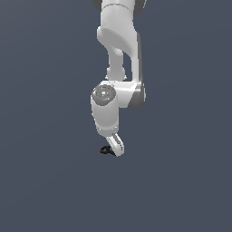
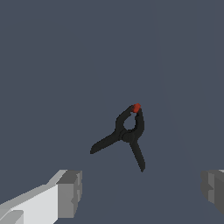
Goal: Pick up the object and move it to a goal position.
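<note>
One small black clamp [image 2: 127, 133], red-tipped, flat on the grey surface [image 2: 52, 65], prongs splayed toward the gripper [image 2: 142, 192]. Spread wide, grasping nothing, fingers [image 2: 70, 192] either side above, likely lined up for closing across the handles once lowered.

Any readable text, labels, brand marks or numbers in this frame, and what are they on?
None. The black clamp with its red tip, the white arm, the open gripper and the grey floor all show plain surfaces in both views, with no letters, numbers or signs.
</note>
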`<action>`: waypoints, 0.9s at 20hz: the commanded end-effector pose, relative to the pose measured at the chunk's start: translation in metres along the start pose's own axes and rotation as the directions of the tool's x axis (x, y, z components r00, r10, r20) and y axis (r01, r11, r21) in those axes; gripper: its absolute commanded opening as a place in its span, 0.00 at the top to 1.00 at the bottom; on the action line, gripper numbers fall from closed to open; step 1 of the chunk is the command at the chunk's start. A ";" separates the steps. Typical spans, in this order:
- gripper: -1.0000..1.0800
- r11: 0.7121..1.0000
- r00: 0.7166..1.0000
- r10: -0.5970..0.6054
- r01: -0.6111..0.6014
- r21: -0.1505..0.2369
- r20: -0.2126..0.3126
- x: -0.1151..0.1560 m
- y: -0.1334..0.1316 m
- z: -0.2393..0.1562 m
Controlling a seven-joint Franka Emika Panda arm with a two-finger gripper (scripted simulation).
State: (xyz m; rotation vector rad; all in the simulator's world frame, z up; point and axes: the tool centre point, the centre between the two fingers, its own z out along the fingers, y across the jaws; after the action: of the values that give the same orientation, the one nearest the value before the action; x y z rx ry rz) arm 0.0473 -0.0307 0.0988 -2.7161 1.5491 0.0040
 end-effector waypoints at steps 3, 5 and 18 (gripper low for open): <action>0.04 0.992 0.992 0.128 -0.128 -0.004 -0.003 0.007 -0.001 0.013; 0.04 0.984 0.984 0.175 -0.176 -0.005 -0.005 0.009 -0.001 0.018; 0.04 0.943 0.943 0.333 -0.333 -0.008 -0.013 0.017 -0.001 0.035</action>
State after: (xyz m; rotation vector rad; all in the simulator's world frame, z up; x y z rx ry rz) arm 0.0568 -0.0443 0.0647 -2.4356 1.9838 0.0009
